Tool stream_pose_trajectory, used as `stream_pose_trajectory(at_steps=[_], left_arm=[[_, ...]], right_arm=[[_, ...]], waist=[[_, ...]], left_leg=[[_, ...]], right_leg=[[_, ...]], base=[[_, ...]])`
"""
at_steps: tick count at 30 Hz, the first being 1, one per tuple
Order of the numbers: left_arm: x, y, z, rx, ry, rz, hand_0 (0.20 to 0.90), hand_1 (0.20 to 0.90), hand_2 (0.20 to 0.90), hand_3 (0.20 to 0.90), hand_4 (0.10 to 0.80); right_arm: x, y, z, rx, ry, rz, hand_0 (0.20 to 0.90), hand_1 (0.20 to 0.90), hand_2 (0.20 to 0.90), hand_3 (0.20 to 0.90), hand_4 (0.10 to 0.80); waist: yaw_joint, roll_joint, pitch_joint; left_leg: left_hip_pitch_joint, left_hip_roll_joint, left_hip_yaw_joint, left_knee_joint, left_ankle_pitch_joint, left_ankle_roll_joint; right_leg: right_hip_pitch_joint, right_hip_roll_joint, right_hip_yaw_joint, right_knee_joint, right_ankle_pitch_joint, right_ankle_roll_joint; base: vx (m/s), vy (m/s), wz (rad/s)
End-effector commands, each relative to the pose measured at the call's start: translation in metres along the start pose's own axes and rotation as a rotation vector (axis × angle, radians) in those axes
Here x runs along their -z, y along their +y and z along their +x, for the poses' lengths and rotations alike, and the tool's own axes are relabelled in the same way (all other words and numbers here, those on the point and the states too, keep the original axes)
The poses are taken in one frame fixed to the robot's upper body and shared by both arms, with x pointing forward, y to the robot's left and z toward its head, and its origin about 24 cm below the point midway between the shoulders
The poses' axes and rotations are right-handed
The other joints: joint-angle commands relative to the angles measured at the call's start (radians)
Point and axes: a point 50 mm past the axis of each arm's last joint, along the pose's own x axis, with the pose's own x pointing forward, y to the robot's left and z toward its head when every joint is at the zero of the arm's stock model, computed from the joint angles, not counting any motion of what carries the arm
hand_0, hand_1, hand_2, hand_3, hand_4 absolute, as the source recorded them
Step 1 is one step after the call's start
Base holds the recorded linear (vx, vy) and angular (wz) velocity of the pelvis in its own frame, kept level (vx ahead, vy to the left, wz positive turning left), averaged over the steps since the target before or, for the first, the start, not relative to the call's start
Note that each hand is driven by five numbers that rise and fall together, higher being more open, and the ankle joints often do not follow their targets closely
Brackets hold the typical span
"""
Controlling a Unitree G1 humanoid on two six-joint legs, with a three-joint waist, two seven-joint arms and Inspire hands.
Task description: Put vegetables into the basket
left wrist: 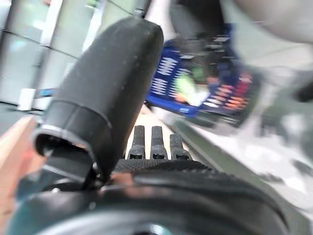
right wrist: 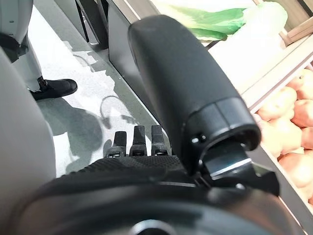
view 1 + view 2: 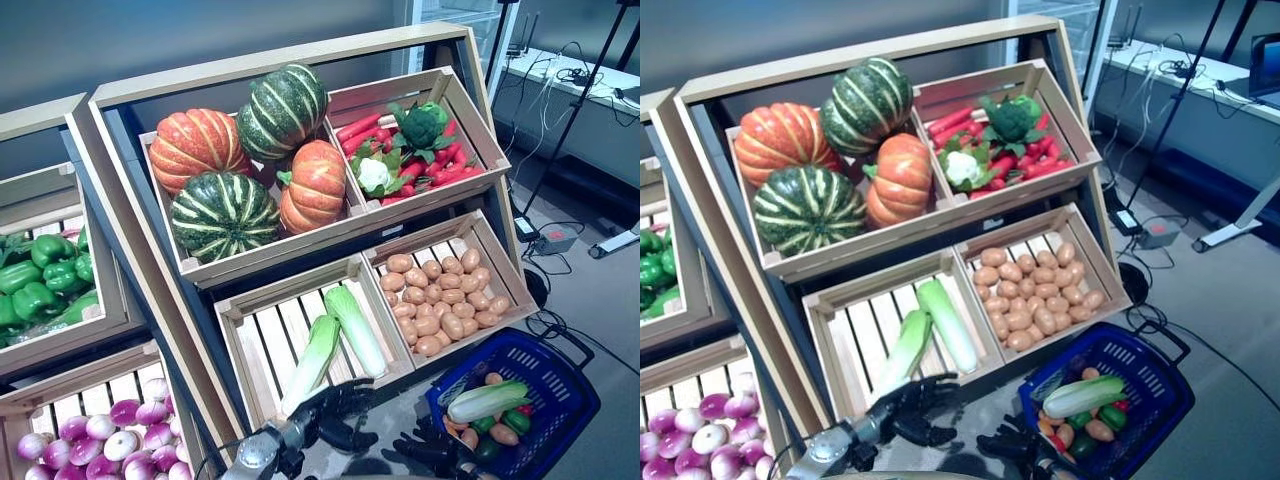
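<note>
The blue basket (image 3: 565,385) stands on the floor at the lower right, in front of the stand. It holds a long pale-green cabbage (image 3: 487,401), a green pepper, potatoes and small red pieces. My left hand (image 3: 335,412) is open and empty, just below the front edge of the lower crate (image 3: 300,285), next to a long pale-green cabbage (image 3: 312,362) lying in it. My right hand (image 3: 430,452) is open and empty, low beside the basket's near-left rim. The left wrist view shows straight fingers (image 1: 151,142) with the basket (image 1: 168,81) beyond them.
The slanted wooden stand (image 3: 270,62) with its crates takes up the left and middle. A second stand (image 3: 40,115) is at the far left. A desk (image 3: 570,110), tripod legs and a power box (image 3: 555,238) with cables on the floor stand at the back right.
</note>
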Motion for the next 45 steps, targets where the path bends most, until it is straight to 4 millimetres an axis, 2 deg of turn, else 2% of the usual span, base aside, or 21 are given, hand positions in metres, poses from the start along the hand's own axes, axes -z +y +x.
stream_pose_trajectory(at_steps=[1, 4, 7, 10, 15, 18, 25, 29, 32, 34, 35, 37, 39, 45], left_arm=[[-0.068, 0.019, 0.013, 0.029, -0.301, 0.026, 0.900, 0.900, 0.900, 0.900, 0.800], [-0.084, 0.027, 0.009, -0.042, -0.387, 0.008, 0.900, 0.900, 0.900, 0.900, 0.800], [-0.098, 0.035, 0.004, -0.178, -0.427, 0.082, 0.900, 0.900, 0.900, 0.900, 0.800], [-0.114, 0.045, -0.003, -0.360, -0.442, 0.265, 0.900, 0.900, 0.900, 0.900, 0.800], [-0.134, 0.049, -0.007, -0.507, -0.465, 0.499, 0.900, 0.900, 0.900, 0.900, 0.800], [-0.138, 0.049, -0.006, -0.577, -0.465, 0.609, 0.900, 0.900, 0.900, 0.900, 0.800], [-0.145, 0.056, -0.002, -0.773, -0.481, 0.726, 0.900, 0.900, 0.900, 0.900, 0.800], [-0.139, 0.061, 0.002, -0.835, -0.423, 0.764, 0.900, 0.900, 0.900, 0.900, 0.800], [-0.131, 0.067, 0.004, -0.869, -0.364, 0.745, 0.900, 0.900, 0.900, 0.900, 0.800], [-0.132, 0.068, 0.011, -0.893, -0.343, 0.737, 0.900, 0.900, 0.900, 0.900, 0.800], [-0.134, 0.069, 0.016, -0.909, -0.341, 0.729, 0.900, 0.900, 0.900, 0.900, 0.800], [-0.136, 0.070, 0.018, -0.917, -0.337, 0.714, 0.900, 0.900, 0.900, 0.900, 0.800], [-0.136, 0.074, 0.019, -0.932, -0.325, 0.682, 0.900, 0.900, 0.900, 0.900, 0.800], [-0.135, 0.082, 0.016, -0.967, -0.296, 0.621, 0.900, 0.900, 0.900, 0.900, 0.800]], right_arm=[[-0.023, 0.025, 0.011, -0.043, -0.080, 0.014, 0.900, 0.900, 0.900, 0.900, 0.800], [-0.022, 0.024, 0.010, -0.038, -0.082, 0.025, 0.900, 0.900, 0.900, 0.900, 0.800], [-0.020, 0.025, 0.009, -0.032, -0.084, 0.037, 0.900, 0.900, 0.900, 0.900, 0.800], [-0.018, 0.025, 0.008, -0.024, -0.093, 0.057, 0.900, 0.900, 0.900, 0.900, 0.800], [-0.017, 0.022, 0.007, -0.010, -0.109, 0.093, 0.900, 0.900, 0.900, 0.900, 0.800], [-0.016, 0.021, 0.007, 0.000, -0.130, 0.162, 0.900, 0.900, 0.900, 0.900, 0.800], [-0.015, 0.021, 0.005, 0.007, -0.170, 0.259, 0.900, 0.900, 0.900, 0.900, 0.800], [-0.023, 0.024, 0.004, -0.018, -0.231, 0.245, 0.900, 0.900, 0.900, 0.900, 0.800], [-0.042, 0.033, 0.003, -0.051, -0.319, 0.205, 0.900, 0.900, 0.900, 0.900, 0.800], [-0.073, 0.046, 0.000, -0.101, -0.442, 0.146, 0.900, 0.900, 0.900, 0.900, 0.800], [-0.095, 0.053, -0.004, -0.131, -0.545, 0.101, 0.900, 0.900, 0.900, 0.900, 0.800], [-0.112, 0.061, -0.010, -0.157, -0.636, 0.036, 0.900, 0.900, 0.900, 0.900, 0.800], [-0.139, 0.074, -0.023, -0.195, -0.780, -0.102, 0.900, 0.900, 0.900, 0.900, 0.800], [-0.174, 0.089, -0.054, -0.181, -1.039, -0.280, 0.900, 0.900, 0.900, 0.900, 0.800]], waist=[[0.028, -0.060, 0.034], [0.034, -0.062, 0.033], [0.040, -0.064, 0.033], [0.051, -0.066, 0.032], [0.059, -0.065, 0.032], [0.060, -0.066, 0.032], [0.048, -0.067, 0.034], [0.036, -0.072, 0.038], [0.024, -0.074, 0.059], [0.012, -0.076, 0.101], [0.005, -0.078, 0.131], [-0.003, -0.083, 0.157], [-0.017, -0.092, 0.198], [-0.039, -0.107, 0.248]], left_leg=[[0.075, -0.057, -0.033, 0.008, -0.104, 0.029], [0.074, -0.058, -0.036, 0.008, -0.103, 0.029], [0.072, -0.059, -0.042, 0.008, -0.103, 0.030], [0.069, -0.060, -0.050, 0.008, -0.102, 0.031], [0.063, -0.063, -0.061, 0.008, -0.100, 0.031], [0.062, -0.066, -0.067, 0.008, -0.099, 0.032], [0.066, -0.071, -0.068, 0.008, -0.100, 0.032], [0.078, -0.068, -0.056, 0.010, -0.098, 0.030], [0.066, -0.060, -0.050, 0.043, -0.097, 0.030], [0.010, -0.051, -0.057, 0.123, -0.103, 0.030], [-0.028, -0.049, -0.058, 0.179, -0.112, 0.028], [-0.064, -0.049, -0.057, 0.235, -0.124, 0.025], [-0.116, -0.042, -0.041, 0.318, -0.147, 0.019], [-0.190, -0.035, -0.037, 0.435, -0.188, 0.023]], right_leg=[[0.002, -0.054, -0.010, 0.003, 0.069, -0.015], [0.002, -0.055, -0.013, 0.003, 0.068, -0.017], [0.004, -0.056, -0.016, 0.003, 0.067, -0.020], [0.005, -0.055, -0.022, 0.003, 0.062, -0.024], [0.006, -0.054, -0.026, 0.003, 0.057, -0.027], [0.007, -0.052, -0.028, 0.003, 0.057, -0.029], [0.007, -0.052, -0.027, 0.003, 0.058, -0.027], [0.011, -0.053, -0.018, 0.006, 0.060, -0.027], [-0.011, -0.057, -0.015, 0.065, 0.042, -0.032], [-0.080, -0.064, -0.003, 0.168, 0.015, -0.040], [-0.119, -0.067, 0.005, 0.219, 0.001, -0.045], [-0.152, -0.073, 0.016, 0.254, -0.006, -0.046], [-0.197, -0.084, 0.026, 0.309, -0.020, -0.048], [-0.261, -0.102, 0.049, 0.398, -0.047, -0.045]], base=[[-0.007, 0.004, 0.06], [0.000, 0.000, 0.00], [0.000, 0.000, 0.00], [-0.017, 0.001, 0.06], [-0.017, 0.008, 0.07], [-0.001, 0.008, 0.07], [0.007, 0.010, 0.05], [0.031, 0.018, 0.00], [-0.041, 0.028, -0.03], [-0.219, 0.069, -0.24], [-0.239, 0.044, -0.29], [-0.189, 0.020, -0.13], [-0.184, 0.024, -0.08], [-0.114, 0.029, -0.12]])
